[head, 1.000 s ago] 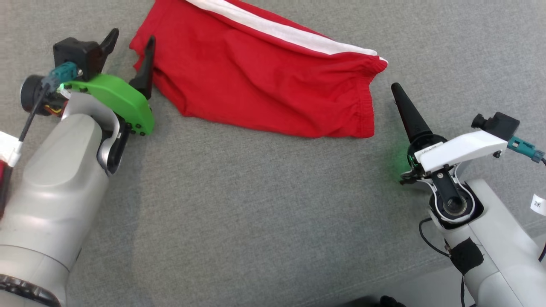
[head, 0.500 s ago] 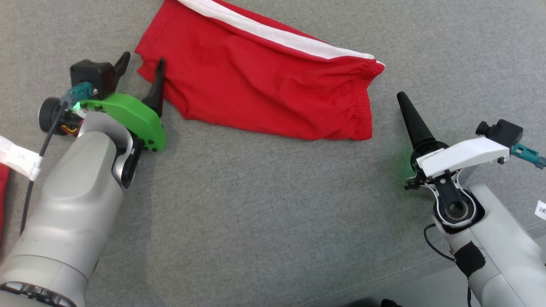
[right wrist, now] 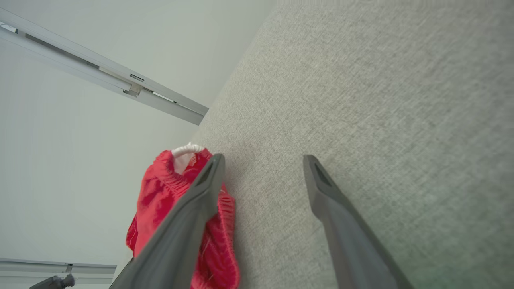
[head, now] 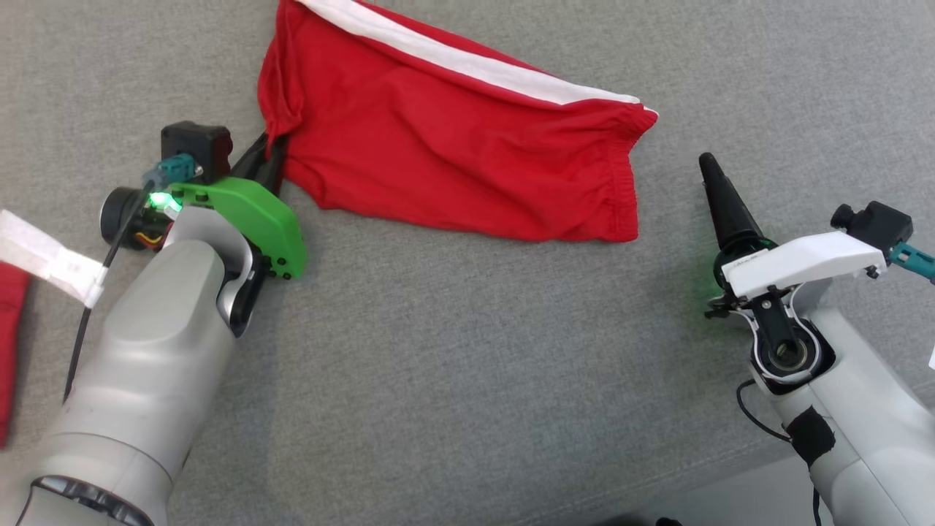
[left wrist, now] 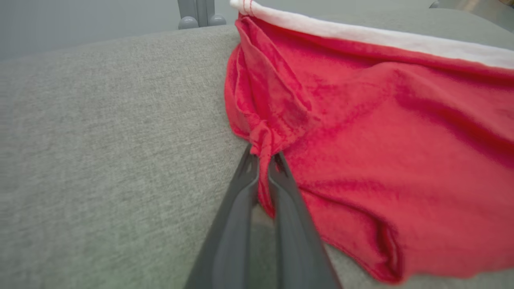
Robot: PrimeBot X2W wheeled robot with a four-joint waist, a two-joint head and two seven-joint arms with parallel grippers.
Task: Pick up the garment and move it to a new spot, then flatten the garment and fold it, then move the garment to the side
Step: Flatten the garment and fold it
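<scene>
A pair of red shorts point(head: 453, 146) with a white side stripe point(head: 467, 66) lies flat on the grey cushion point(head: 467, 351), waistband to the right. My left gripper point(head: 269, 152) is shut on the shorts' left leg corner; in the left wrist view the pinched red cloth point(left wrist: 263, 140) bunches between the two fingers point(left wrist: 241, 192). My right gripper point(right wrist: 263, 160) stands open with nothing in it, right of the waistband point(head: 621, 183) and apart from it. Its dark finger point(head: 719, 197) points up the head view. The gathered waistband point(right wrist: 180, 192) appears left of it in the right wrist view.
Another red cloth point(head: 11, 343) lies at the head view's left edge, beside a white tag point(head: 44, 256) on my left arm's cable. The cushion's far edge point(left wrist: 120, 38) runs behind the shorts, with a grey post point(left wrist: 198, 12) beyond it.
My left gripper, open beside the leg corner before, has moved right and shut on the corner, bunching the cloth. The right gripper has barely moved.
</scene>
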